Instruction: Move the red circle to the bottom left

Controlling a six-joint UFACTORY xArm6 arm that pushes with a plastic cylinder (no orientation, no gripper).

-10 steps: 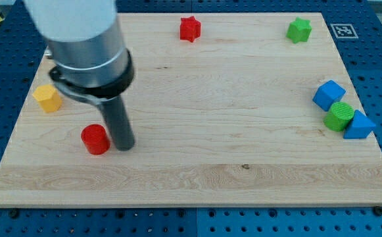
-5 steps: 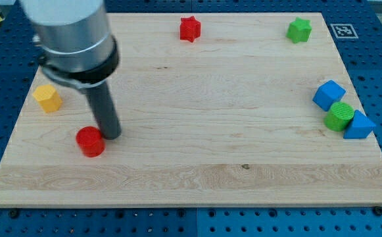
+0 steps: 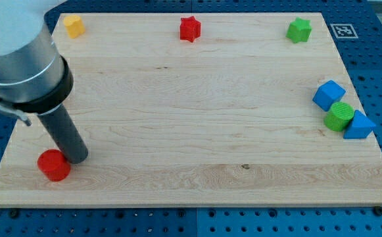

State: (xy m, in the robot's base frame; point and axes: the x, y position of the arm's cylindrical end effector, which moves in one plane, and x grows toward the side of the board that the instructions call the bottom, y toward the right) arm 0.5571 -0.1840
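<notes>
The red circle (image 3: 54, 164) lies near the board's bottom left corner. My tip (image 3: 77, 158) stands right beside it, on its right and slightly toward the view's top, touching or almost touching it. The dark rod rises up and to the left into the arm's grey body (image 3: 20, 62), which covers part of the board's left side.
A yellow block (image 3: 73, 25) sits at the top left corner. A red star (image 3: 190, 28) is at top centre and a green star (image 3: 299, 29) at top right. A blue cube (image 3: 328, 94), a green circle (image 3: 340, 116) and a blue triangle (image 3: 358, 125) cluster at the right edge.
My tip has moved left and toward the view's bottom, and the red circle has slid the same way. The arm now hides the yellow block on the left and uncovers the top left one.
</notes>
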